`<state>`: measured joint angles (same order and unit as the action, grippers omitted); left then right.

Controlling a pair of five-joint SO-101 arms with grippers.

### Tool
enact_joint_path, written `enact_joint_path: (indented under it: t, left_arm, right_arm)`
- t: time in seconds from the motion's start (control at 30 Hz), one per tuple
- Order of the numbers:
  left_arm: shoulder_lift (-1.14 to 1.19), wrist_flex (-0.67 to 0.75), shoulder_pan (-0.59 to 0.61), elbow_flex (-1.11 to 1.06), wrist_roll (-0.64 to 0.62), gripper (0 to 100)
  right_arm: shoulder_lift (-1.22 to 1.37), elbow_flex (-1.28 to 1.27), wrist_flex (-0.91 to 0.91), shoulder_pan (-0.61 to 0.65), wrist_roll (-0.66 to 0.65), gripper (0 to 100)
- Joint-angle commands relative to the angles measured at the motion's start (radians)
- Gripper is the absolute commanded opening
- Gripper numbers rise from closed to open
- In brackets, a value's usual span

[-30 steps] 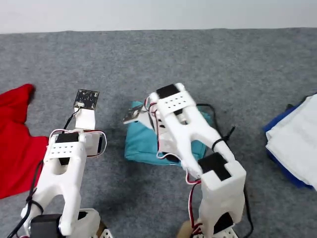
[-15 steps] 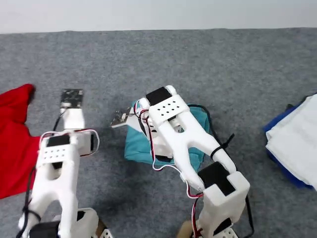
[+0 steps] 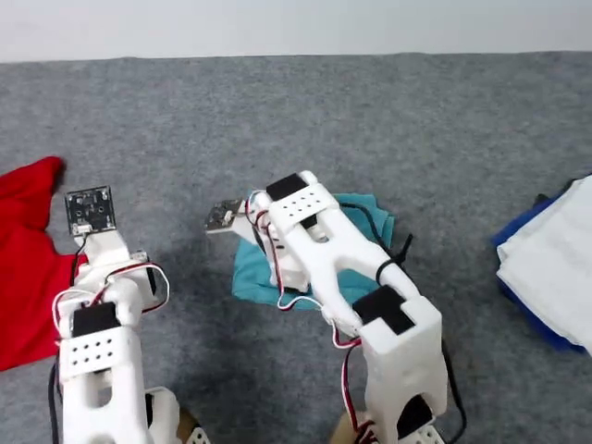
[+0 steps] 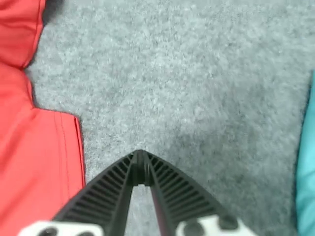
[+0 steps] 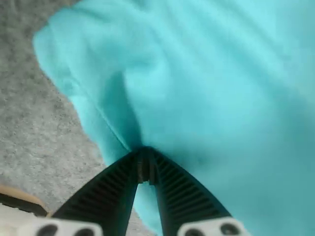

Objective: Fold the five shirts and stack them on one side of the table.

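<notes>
The left gripper (image 4: 140, 160) has its two ribbed black fingers (image 4: 108, 189) pressed together to a point with nothing between them. Its tip hangs over bare grey carpet (image 4: 197, 73), just beside the hem of the red shirt (image 4: 29, 147). The red shirt lies spread and unfolded, and the frame's border cuts it off. A thin strip of the teal shirt (image 4: 308, 172) shows at the opposite border.

The right gripper (image 5: 145, 157) is closed too, its fingertips meeting right against the teal shirt (image 5: 221, 98). A crease in the cloth runs up to the tips. Whether a fold is nipped between them cannot be made out, since the fingers cover the spot.

From above, the left arm (image 3: 92, 351) stands at the near left, and its wrist camera board hides the gripper beneath it. The board sits at the inner edge of the red shirt (image 3: 28, 268), which runs off the left side of the picture. The right arm (image 3: 342, 268) lies across the teal shirt (image 3: 250, 273) in the middle of the table (image 3: 370, 120). It covers most of the bundle, so only the rumpled edges show.

Well apart, at the far right, a folded white shirt (image 3: 550, 268) rests on a blue shirt (image 3: 518, 231). Both are cut by the picture's edge, and the number of layers in the pile cannot be counted.
</notes>
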<state>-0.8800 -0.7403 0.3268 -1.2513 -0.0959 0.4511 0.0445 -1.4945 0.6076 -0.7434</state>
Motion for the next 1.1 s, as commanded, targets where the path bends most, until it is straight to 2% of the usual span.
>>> enact_joint_path:
  t: [0.0, 0.17, 0.3, 0.5, 0.73, 1.07]
  left_arm:
    - [-0.032, 0.021, 0.006, 0.007, -0.009, 0]
    - [-0.032, 0.021, 0.006, 0.007, -0.009, 0]
    - [-0.037, 0.02, 0.008, 0.007, -0.009, 0]
    - [-0.04, 0.018, 0.072, 0.012, -0.046, 0]
    - [-0.04, 0.018, 0.078, 0.013, -0.051, 0]
    - [-0.04, 0.02, 0.078, 0.013, -0.051, 0]
  right_arm:
    - [-0.013, 0.008, -0.056, 0.038, 0.009, 0.9]
    - [-0.015, 0.012, -0.177, 0.091, 0.009, 0.9]
    - [-0.047, 0.015, -0.186, 0.093, 0.008, 0.9]
    - [-0.15, 0.015, -0.062, 0.084, 0.008, 0.9]
    - [-0.148, 0.014, 0.12, 0.087, 0.008, 0.9]
    - [0.021, 0.015, 0.288, 0.18, 0.009, 0.9]
